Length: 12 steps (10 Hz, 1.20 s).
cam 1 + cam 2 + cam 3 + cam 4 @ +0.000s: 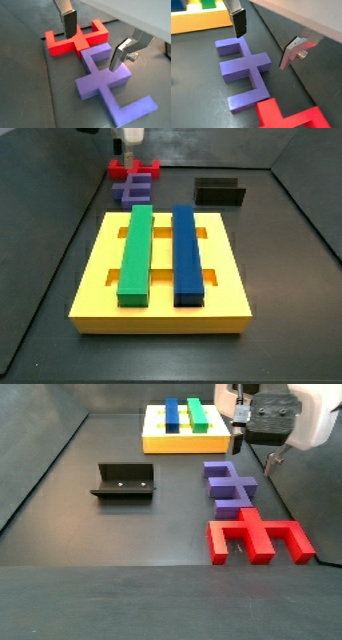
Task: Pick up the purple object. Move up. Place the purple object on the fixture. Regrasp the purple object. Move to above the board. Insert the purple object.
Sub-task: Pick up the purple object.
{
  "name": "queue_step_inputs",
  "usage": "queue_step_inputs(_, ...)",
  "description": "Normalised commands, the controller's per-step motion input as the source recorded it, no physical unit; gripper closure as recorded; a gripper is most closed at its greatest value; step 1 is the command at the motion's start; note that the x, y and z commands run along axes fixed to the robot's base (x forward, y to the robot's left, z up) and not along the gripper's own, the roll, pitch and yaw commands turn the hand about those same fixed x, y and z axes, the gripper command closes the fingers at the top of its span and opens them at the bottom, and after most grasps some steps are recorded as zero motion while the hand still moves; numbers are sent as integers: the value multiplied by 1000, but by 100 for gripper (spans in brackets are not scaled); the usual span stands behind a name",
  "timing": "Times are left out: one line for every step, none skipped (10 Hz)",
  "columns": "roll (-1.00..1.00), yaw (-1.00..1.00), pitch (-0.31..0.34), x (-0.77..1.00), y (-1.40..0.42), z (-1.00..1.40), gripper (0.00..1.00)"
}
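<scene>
The purple object [103, 82] lies flat on the dark floor, shown in both wrist views [244, 65] and both side views [131, 194] [230, 489]. My gripper [92, 52] is open and empty. It hovers above the purple object's middle, with one finger on each side and neither touching it [261, 51]. In a side view the gripper [255, 452] hangs just above the block; in the other it shows at the far wall [134, 140]. The fixture [124, 481] stands apart [219, 192]. The board [100, 268] carries a green bar [135, 253] and a blue bar [187, 253].
A red block [70, 41] [261, 539] of similar shape lies right beside the purple object [291, 117] [134, 171]. The board's corner [198, 22] shows in a wrist view. The board [181, 444] sits near the far end. Grey walls enclose the floor.
</scene>
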Motion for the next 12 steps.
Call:
queue_step_inputs(-183,-886,-220,0,-120,-134,0)
queue_step_inputs(-214,-866,-263,-40,-109,-177,0)
queue_step_inputs(-293,-820,-310,-103,-71,-189,0)
queue_step_inputs(-346,-669,-280,0,-63,-143,0)
queue_step_inputs(-340,-626,-223,0,-46,-260,0)
queue_step_inputs(-310,-297,-181,-6,-83,-446,0)
queue_step_inputs(-269,-234,-160,-31,-83,-526,0)
queue_step_inputs(-216,0,-117,-111,-3,-446,0)
queue_step_inputs(-226,0,-99,-86,0,-403,0)
queue_step_inputs(-201,-54,-133,-123,0,-409,0)
queue_step_inputs(-167,-163,-123,-154,-17,-366,0)
queue_step_inputs(-201,-257,-117,-66,-89,-366,0)
